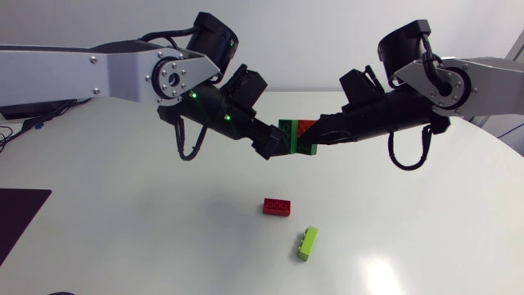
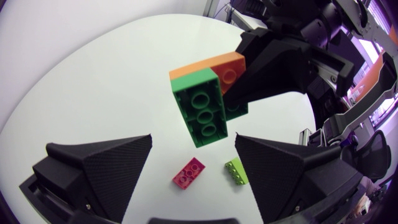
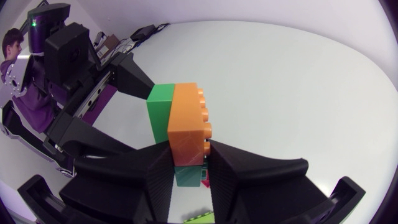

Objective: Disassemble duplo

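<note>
At the far left edge of the white counter (image 1: 123, 205) lies a dark mat (image 1: 20, 217). The left arm (image 1: 82, 70) comes in above it and angles down toward the middle. There the left gripper (image 1: 275, 148) sits at the duplo stack (image 1: 296, 131), which is held up off the counter. Its fingers (image 2: 106, 163) are spread wide. In the left wrist view the green brick (image 2: 202, 112) sits ahead of them, in the gap, and neither finger is seen touching it. Below, on the counter, a red brick (image 1: 277, 206) lies flat. Just to its right, and a little lower in the head view, lies a lime brick (image 1: 308, 243); the two are near each other but apart. In the stack, the green brick is joined to an orange brick (image 3: 186, 121) on its right, with a darker green piece (image 3: 185, 176) beneath the orange one. The right gripper (image 1: 318, 141) pinches the orange brick from two sides, both fingers pressed against it. The right arm (image 1: 442, 78) runs off to the right edge.
</note>
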Controlling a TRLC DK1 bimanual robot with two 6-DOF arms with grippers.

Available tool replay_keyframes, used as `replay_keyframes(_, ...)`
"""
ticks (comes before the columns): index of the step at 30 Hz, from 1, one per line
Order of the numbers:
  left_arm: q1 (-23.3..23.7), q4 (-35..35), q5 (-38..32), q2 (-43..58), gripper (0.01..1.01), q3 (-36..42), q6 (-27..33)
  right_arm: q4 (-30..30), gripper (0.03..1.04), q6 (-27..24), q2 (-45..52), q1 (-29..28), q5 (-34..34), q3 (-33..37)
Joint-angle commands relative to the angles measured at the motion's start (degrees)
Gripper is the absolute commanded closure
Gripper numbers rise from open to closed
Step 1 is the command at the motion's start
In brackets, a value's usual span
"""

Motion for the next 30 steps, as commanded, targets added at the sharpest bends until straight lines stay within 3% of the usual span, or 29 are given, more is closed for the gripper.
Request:
replay_keyframes(1,-0.74,1.38,-0.72,0.40,0.100,2.26,-2.22,0.36,0.87,1.55,-0.23,0.87,-0.01,1.19)
replay_keyframes(11,-1.70,3.84,-5.38,-0.39,0.103,1.91,-3.45,0.27,0.87,1.55,0.30,4.03,1.22,1.28)
replay_keyframes(13,-2.32,4.37,-7.40,-0.48,0.200,1.56,-3.54,0.27,0.87,1.55,0.30,4.21,1.22,1.02)
replay_keyframes(15,-2.85,5.69,-9.42,-0.83,0.546,0.85,-3.72,0.27,0.87,1.46,-0.05,4.38,1.57,0.75)
replay_keyframes(16,-3.11,6.04,-9.42,-0.83,0.585,0.68,-3.72,0.36,0.87,1.46,-0.14,4.29,1.66,0.58)
replay_keyframes(26,-5.57,9.03,-16.54,-3.11,0.636,-1.78,-3.37,0.45,0.87,1.20,-0.84,4.29,1.92,-1.09)
replay_keyframes(30,-5.22,10.78,-16.63,-3.38,0.748,-2.22,-4.16,0.63,0.87,1.20,-1.19,4.29,2.01,-1.18)
